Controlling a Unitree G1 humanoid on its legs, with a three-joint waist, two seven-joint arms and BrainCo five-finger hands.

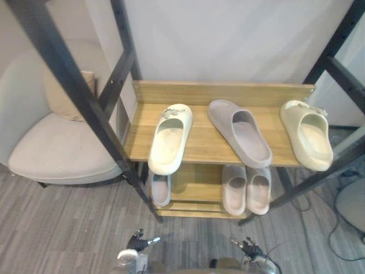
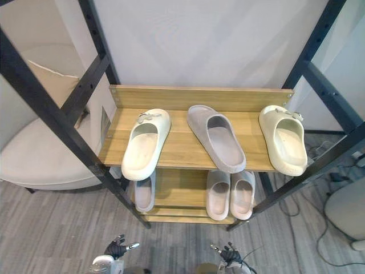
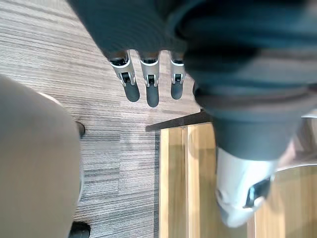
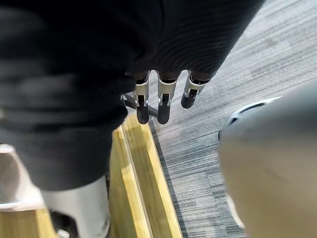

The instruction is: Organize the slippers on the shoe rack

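A: On the shoe rack (image 1: pixel 222 93), what?

B: Wooden shelves in a black metal frame (image 1: pixel 71 80), against a pale wall. On the top shelf, three slippers in a row, apart from one another.

A: From left to right?

B: First the left cream slipper (image 1: pixel 170 140), toe toward the back board, heel hanging over the front edge. Then a grey slipper (image 1: pixel 239 132) in the middle, lying at a slant, toe back and to the left, heel at the front edge. Last the right cream slipper (image 1: pixel 308 135) at the right end, toe to the back, heel just past the edge.

A: And the lower shelf?

B: Holds a single pale grey slipper (image 1: pixel 161 190) at the left, half hidden under the top shelf. Right of centre, a pale pair (image 1: pixel 246 189), side by side and touching.

A: The hands?

B: Both low in front of the rack, over the grey wood-grain floor (image 1: pixel 68 228), well apart from every slipper. Left hand (image 1: pixel 138 242) at the lower left, right hand (image 1: pixel 249 248) at the lower right.

A: Curled or straight?

B: Straight and loose. In the left wrist view, left fingers (image 3: pixel 150 89) in a row, dark tips out over the floor beside the rack's lowest board. Same for the right fingers (image 4: pixel 163 106) in the right wrist view.

A: Anything else nearby?

B: A cream armchair (image 1: pixel 51 151) to the left of the rack, with a tan cushion (image 1: pixel 64 97) on it.
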